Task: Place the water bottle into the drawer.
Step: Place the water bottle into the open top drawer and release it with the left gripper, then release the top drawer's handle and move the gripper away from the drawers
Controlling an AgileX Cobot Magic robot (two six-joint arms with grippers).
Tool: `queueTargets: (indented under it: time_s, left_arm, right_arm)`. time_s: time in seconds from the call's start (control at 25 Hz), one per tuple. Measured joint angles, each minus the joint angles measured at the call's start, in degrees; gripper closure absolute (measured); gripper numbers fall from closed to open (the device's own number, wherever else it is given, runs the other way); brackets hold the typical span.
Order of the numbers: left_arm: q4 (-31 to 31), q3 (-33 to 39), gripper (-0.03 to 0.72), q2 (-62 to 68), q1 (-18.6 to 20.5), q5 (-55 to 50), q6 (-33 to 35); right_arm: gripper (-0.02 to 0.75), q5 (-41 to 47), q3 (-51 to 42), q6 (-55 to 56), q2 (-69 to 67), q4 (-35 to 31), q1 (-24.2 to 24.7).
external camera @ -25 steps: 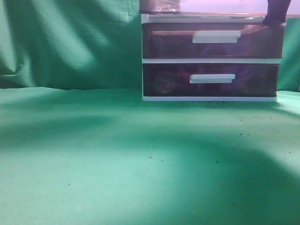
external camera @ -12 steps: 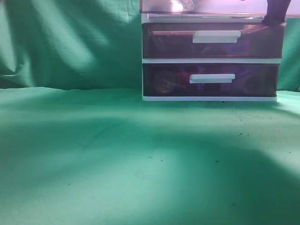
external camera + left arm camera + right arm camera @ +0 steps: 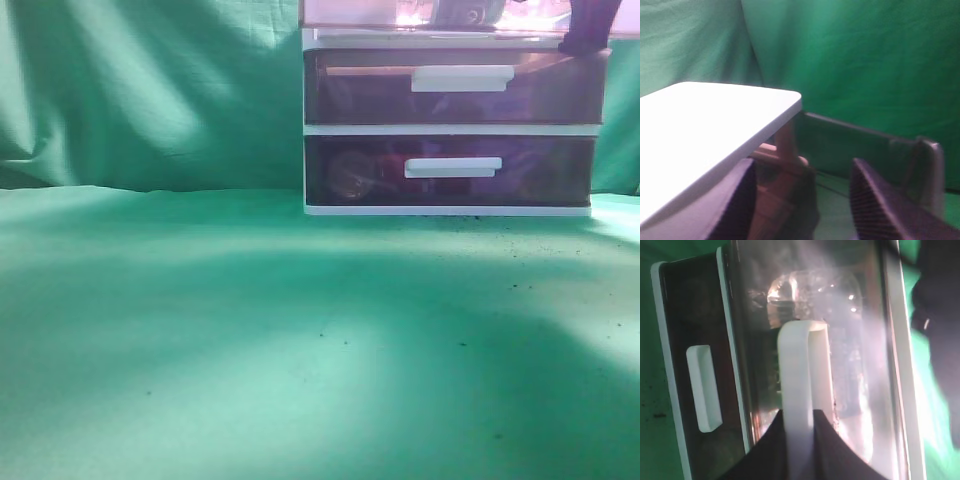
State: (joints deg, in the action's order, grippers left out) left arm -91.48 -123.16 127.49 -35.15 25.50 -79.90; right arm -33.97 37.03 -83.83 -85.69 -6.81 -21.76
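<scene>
you are looking at a white-framed drawer unit (image 3: 450,128) sitting on a wrinkled green cloth (image 3: 250,340), with more of that cloth hanging as a backdrop. in the exterior view its two darker purple-brown drawers (image 3: 455,168) are showing smooth, glossy fronts with short white bar handles, and something rounded is sitting dimly behind the lower front. above them the reddish-pink translucent drawer (image 3: 350,12) is running along the top edge of the frame, cut off by it.

in the right wrist view the right gripper (image 3: 799,427) is gripping the white bar handle (image 3: 800,375) of that pink drawer, its dark fingers (image 3: 765,450) pinched against both sides of the bar. the clear water bottle (image 3: 815,340) is lying on its side inside the drawer, just beyond the handle, its ribbed plastic glinting through the tinted wall; the glare is washing out its outline, so its cap end is probably the one pointing towards the darker drawer front at the left.

in the left wrist view the left gripper (image 3: 802,200) is hanging with its jaws spread wide and nothing between them, its ridged dark fingers (image 3: 880,205) framing the pinkish drawer wall below. the flat white top panel (image 3: 710,130) of the unit, with a rounded corner, is blocking the left half of that view.
</scene>
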Motion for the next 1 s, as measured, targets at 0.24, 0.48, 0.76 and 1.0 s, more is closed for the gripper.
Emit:
queueTargets:
  time_s: [0.24,0.48,0.76,1.0]
  left_arm:
    - [-12.14,0.0,0.652,-8.61,5.0,20.57,-22.57]
    - [-12.14,0.0,0.688,-10.77,11.98,23.55,-32.84]
    - [-12.14,2.61,0.688,-10.77,19.01,29.98,-39.05]
    - [-12.14,6.29,0.688,-10.77,22.04,40.43,-39.77]
  right_arm:
    - [0.647,-0.89,0.0,-1.3,0.0,-0.47,0.0]
    - [0.647,-0.76,0.25,-2.21,-0.1,-0.6,0.0]
    - [0.647,2.45,3.11,-3.3,-0.1,-0.86,0.0]
    - [0.647,5.96,10.53,-8.91,-3.4,-1.78,1.02]
